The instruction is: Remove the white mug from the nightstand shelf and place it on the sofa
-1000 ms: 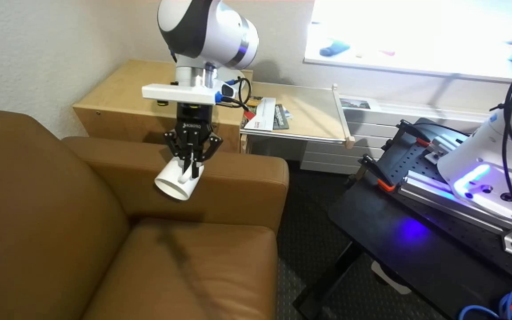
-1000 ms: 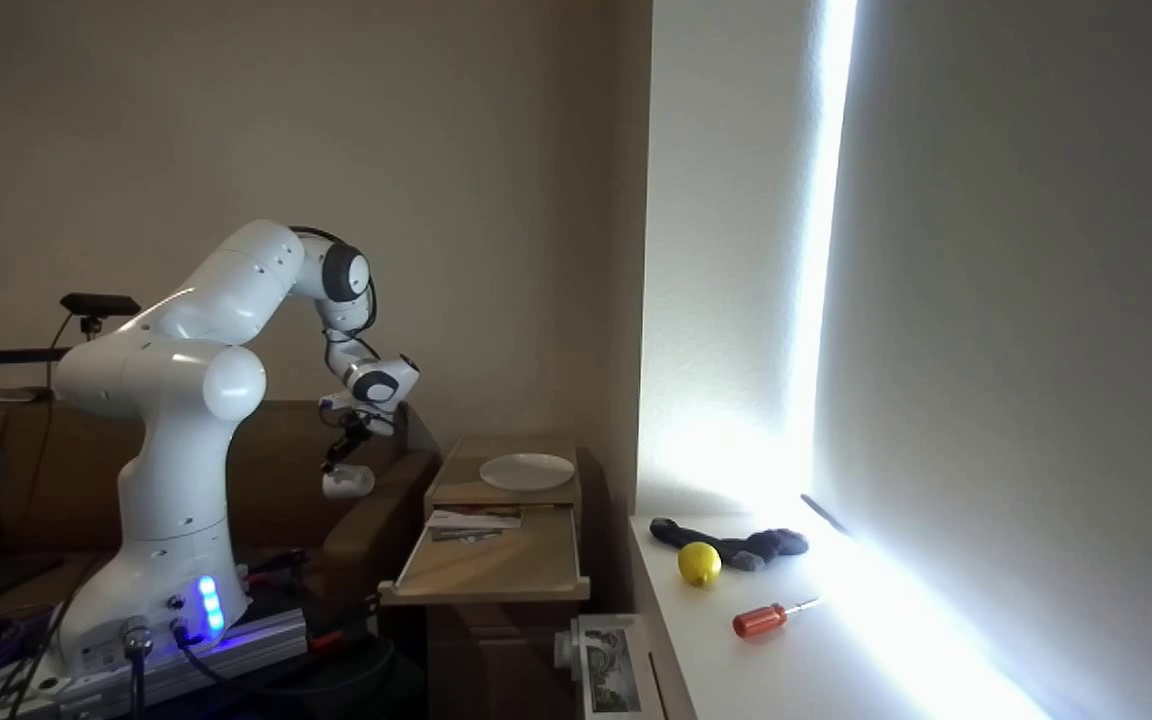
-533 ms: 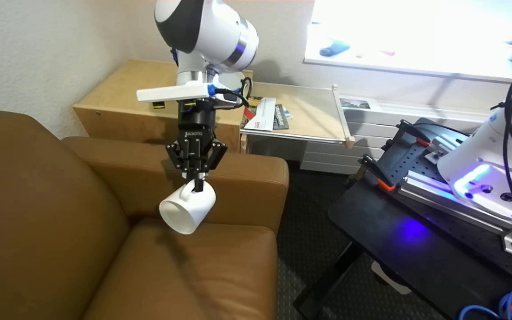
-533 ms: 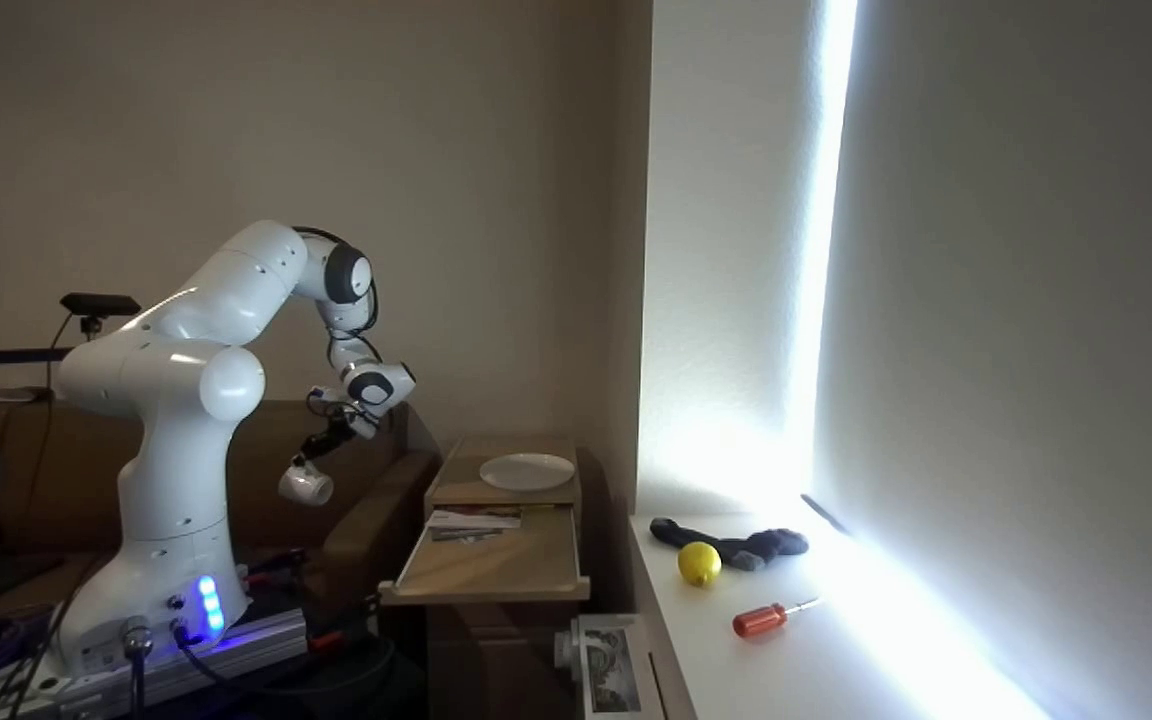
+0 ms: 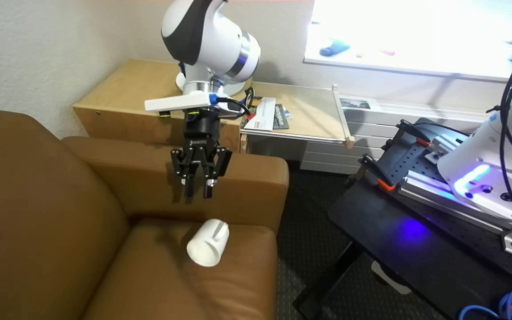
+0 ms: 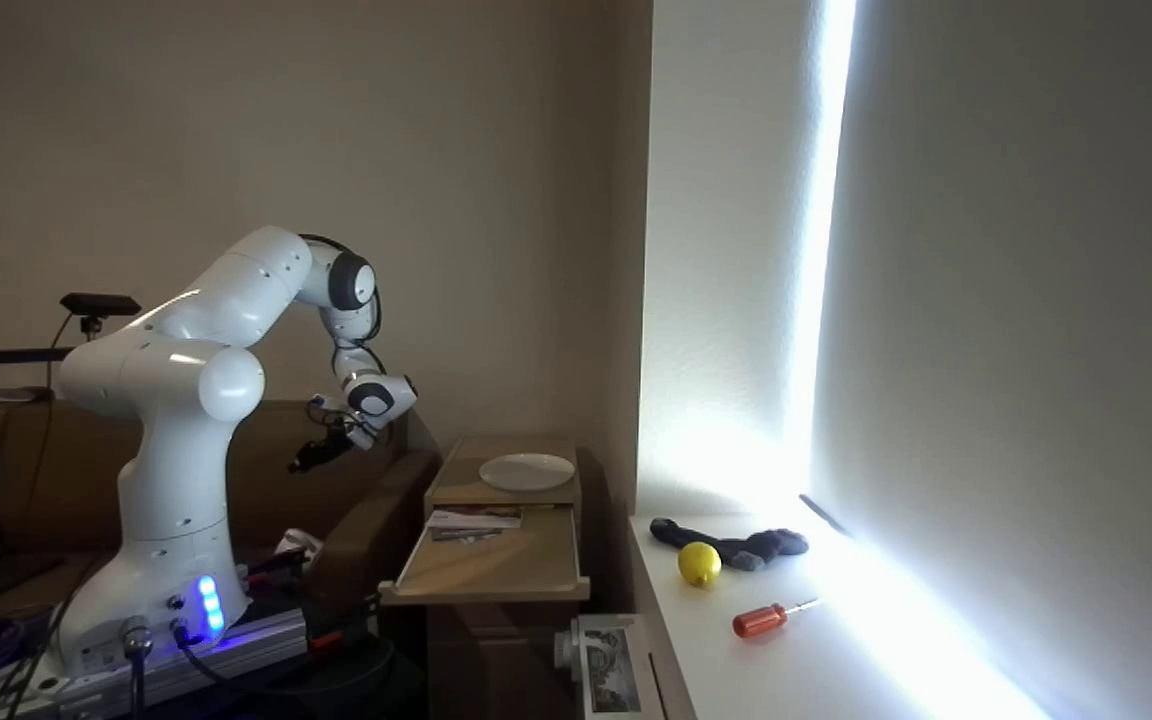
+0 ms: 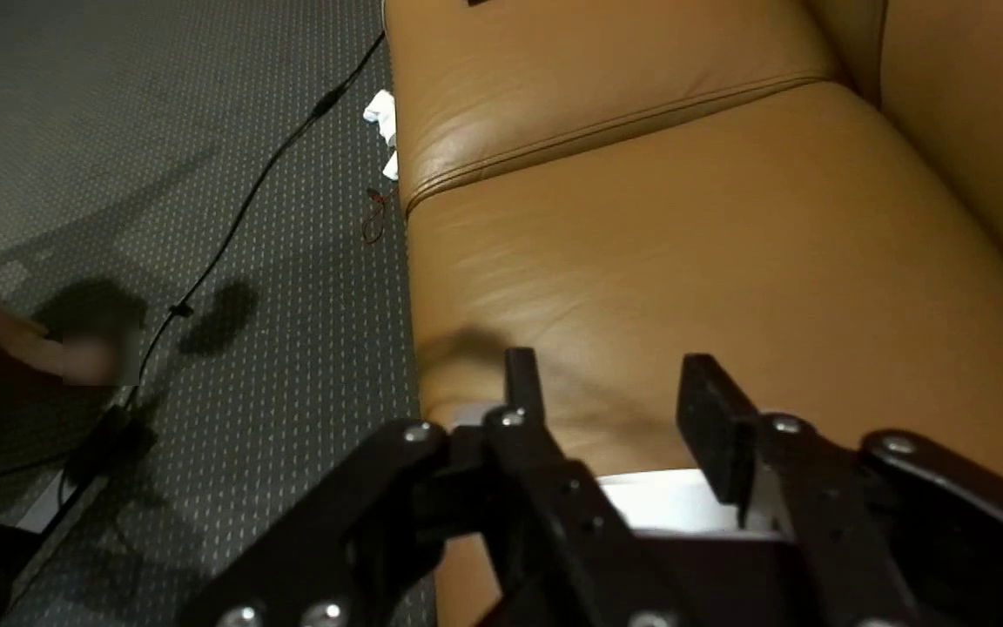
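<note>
The white mug [image 5: 207, 244] lies on its side on the seat of the tan-brown leather sofa [image 5: 158, 280], its mouth towards the camera in an exterior view. The mug is partly hidden in an exterior view [image 6: 298, 545]. My gripper [image 5: 198, 192] is open and empty above the mug and apart from it. In the wrist view the gripper's fingers [image 7: 609, 359] stand apart, with part of the mug [image 7: 671, 501] showing behind them over the sofa seat [image 7: 710, 244]. The nightstand [image 5: 140, 82] stands behind the sofa arm, with its shelf [image 5: 309, 111] pulled out.
The padded sofa arm [image 5: 238, 173] lies close behind the gripper. A white plate [image 6: 526, 472] is on the nightstand top, and magazines [image 5: 265, 114] lie on the shelf. A black table [image 5: 371, 231] carries the robot base. A sill holds a lemon [image 6: 699, 565] and screwdriver [image 6: 760, 621].
My gripper, shut on the mug's handle half a second ago, has opened. The mug has dropped from it to the sofa seat. Before that, gripper and mug came away from the sofa arm.
</note>
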You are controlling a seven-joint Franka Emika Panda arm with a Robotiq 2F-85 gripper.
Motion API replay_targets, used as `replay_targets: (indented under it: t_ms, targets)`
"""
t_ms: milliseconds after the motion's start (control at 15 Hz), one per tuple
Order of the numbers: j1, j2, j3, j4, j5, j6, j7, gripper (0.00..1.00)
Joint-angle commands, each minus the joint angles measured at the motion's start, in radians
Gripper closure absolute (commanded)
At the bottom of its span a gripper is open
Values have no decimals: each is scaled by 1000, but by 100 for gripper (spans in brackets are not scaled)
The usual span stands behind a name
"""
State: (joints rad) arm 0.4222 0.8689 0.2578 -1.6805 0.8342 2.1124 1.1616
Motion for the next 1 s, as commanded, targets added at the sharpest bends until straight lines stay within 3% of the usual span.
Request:
replay_targets:
  t_ms: [0,200,400,467,933]
  targets:
    - [-32,1,23,4,65,-26,-20,23]
    - [-54,-16,30,0,124,-54,-27,2]
    - [-88,-34,25,-5,193,-125,3,0]
    - [-34,-5,-1,21,160,-83,-3,0]
    - [-61,-19,-2,20,188,-127,-2,0]
